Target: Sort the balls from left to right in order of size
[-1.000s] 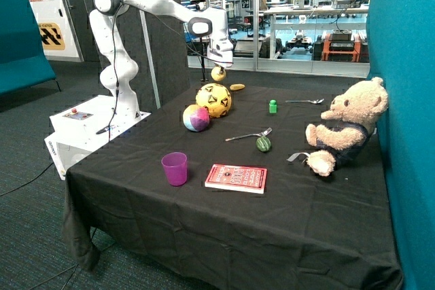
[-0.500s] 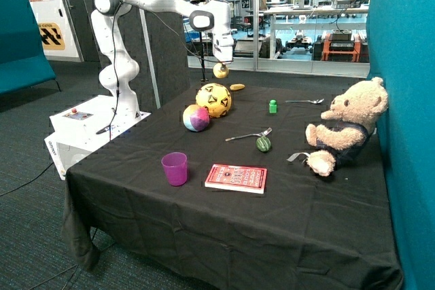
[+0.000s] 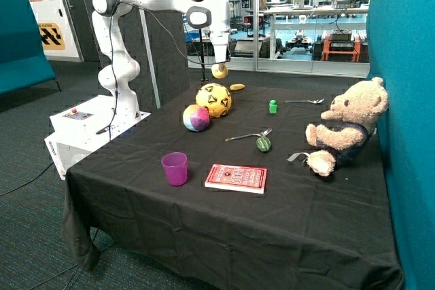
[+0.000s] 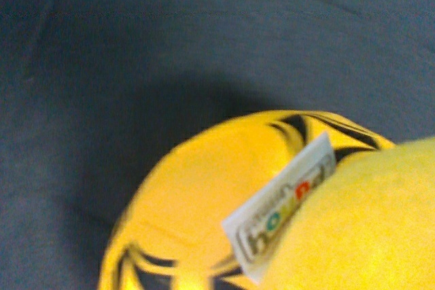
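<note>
My gripper (image 3: 219,64) is shut on a small yellow ball (image 3: 219,70) and holds it in the air above the far part of the table. Below it lies the large yellow-and-black ball (image 3: 213,100). A multicoloured ball (image 3: 196,118) touches that ball on its near side. A small green ball (image 3: 263,144) lies near the table's middle. In the wrist view the small yellow ball (image 4: 367,229) fills one corner. The large ball (image 4: 204,202) lies beneath it on the black cloth.
A purple cup (image 3: 174,168) and a red book (image 3: 236,178) lie near the front. A teddy bear (image 3: 346,127) sits by the teal wall. A green block (image 3: 272,106), two spoons (image 3: 305,102) (image 3: 248,135) and a small yellow object (image 3: 236,87) lie further back.
The gripper has risen a little with the small yellow ball and the wrist has turned. The things on the table have not moved.
</note>
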`<action>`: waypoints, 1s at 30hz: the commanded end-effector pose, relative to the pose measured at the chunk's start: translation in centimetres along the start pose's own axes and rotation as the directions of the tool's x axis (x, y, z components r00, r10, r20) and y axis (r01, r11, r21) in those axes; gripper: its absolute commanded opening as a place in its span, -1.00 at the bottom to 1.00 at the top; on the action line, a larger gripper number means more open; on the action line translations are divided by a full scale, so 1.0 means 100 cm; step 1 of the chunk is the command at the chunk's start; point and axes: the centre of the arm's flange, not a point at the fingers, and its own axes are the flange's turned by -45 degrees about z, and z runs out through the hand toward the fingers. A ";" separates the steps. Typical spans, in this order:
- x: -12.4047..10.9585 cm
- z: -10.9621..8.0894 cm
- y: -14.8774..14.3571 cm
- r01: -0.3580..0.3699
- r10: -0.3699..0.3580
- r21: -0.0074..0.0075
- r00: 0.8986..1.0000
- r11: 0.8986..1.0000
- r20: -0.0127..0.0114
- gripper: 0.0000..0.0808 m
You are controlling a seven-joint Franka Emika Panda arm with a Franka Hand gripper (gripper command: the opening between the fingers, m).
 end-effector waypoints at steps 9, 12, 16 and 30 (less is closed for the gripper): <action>-0.020 -0.008 0.072 -0.260 0.260 0.000 0.965 0.965 0.001 -1.00; -0.024 -0.012 0.084 -0.292 0.292 0.000 0.957 0.957 0.001 -1.00; -0.031 -0.015 0.102 -0.330 0.330 0.000 0.944 0.944 0.001 -1.00; -0.068 -0.012 0.156 -0.458 0.458 0.000 0.889 0.889 0.001 -1.00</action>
